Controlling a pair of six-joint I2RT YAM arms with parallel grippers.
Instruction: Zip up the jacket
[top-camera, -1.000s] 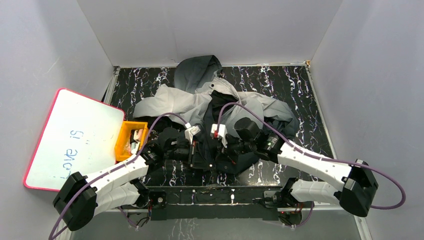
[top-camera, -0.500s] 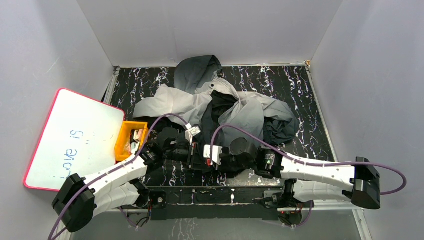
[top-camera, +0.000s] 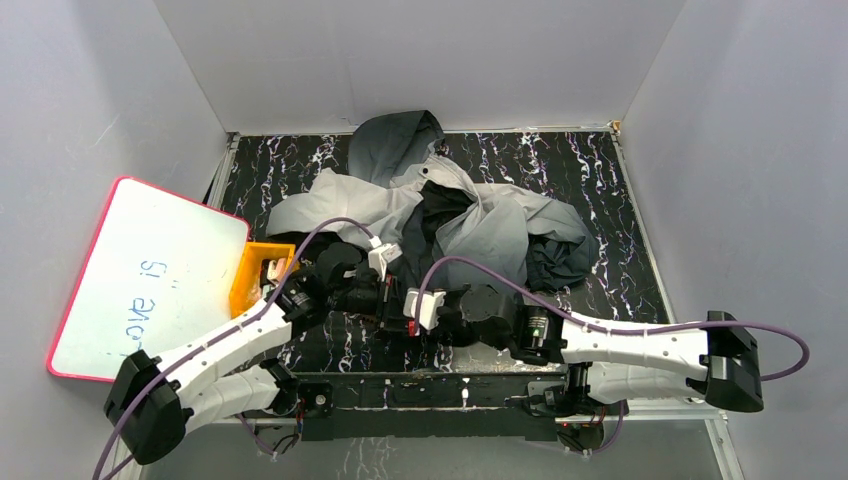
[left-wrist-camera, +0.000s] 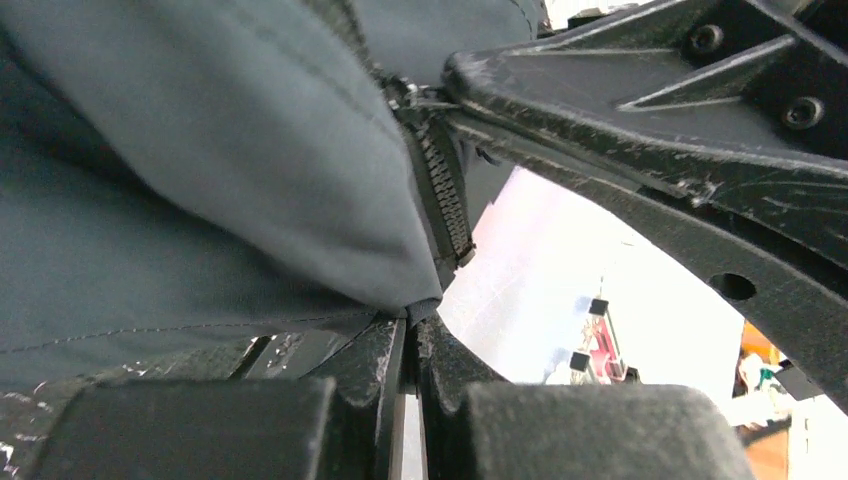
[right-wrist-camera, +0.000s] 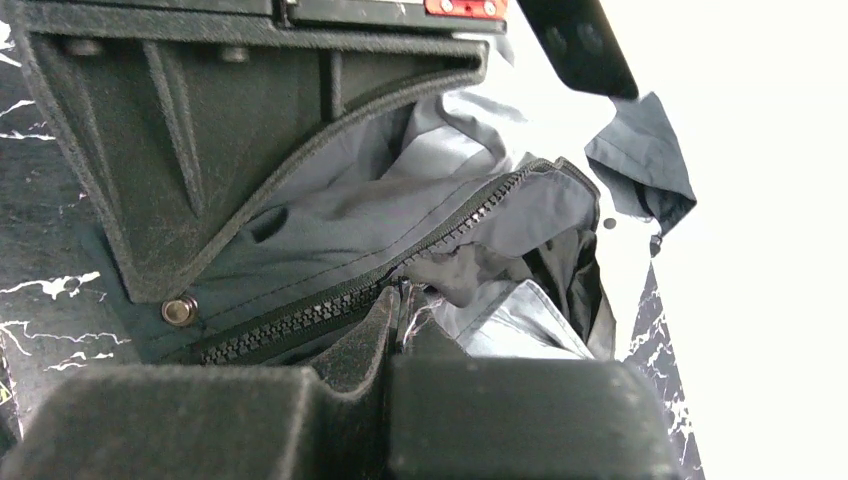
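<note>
The jacket (top-camera: 455, 215) lies crumpled on the middle of the table, light grey on top, with its hood (top-camera: 398, 140) at the far side and dark cloth toward the arms. At its near hem both grippers meet. My left gripper (left-wrist-camera: 412, 325) is shut on a corner of the dark fabric just below the zipper teeth (left-wrist-camera: 445, 200). My right gripper (right-wrist-camera: 400, 300) is shut on the jacket's edge partway along the zipper track (right-wrist-camera: 330, 310), well away from a metal snap (right-wrist-camera: 179, 311). From above, the left gripper (top-camera: 388, 303) and right gripper (top-camera: 406, 322) almost touch.
An orange bin (top-camera: 262, 280) with small items stands by the left arm. A pink-rimmed whiteboard (top-camera: 150, 275) leans at the left. White walls close in the black marbled table (top-camera: 580, 170) on three sides.
My right arm has risen a little and turned its gripper beside the left gripper. The left arm shifted slightly.
</note>
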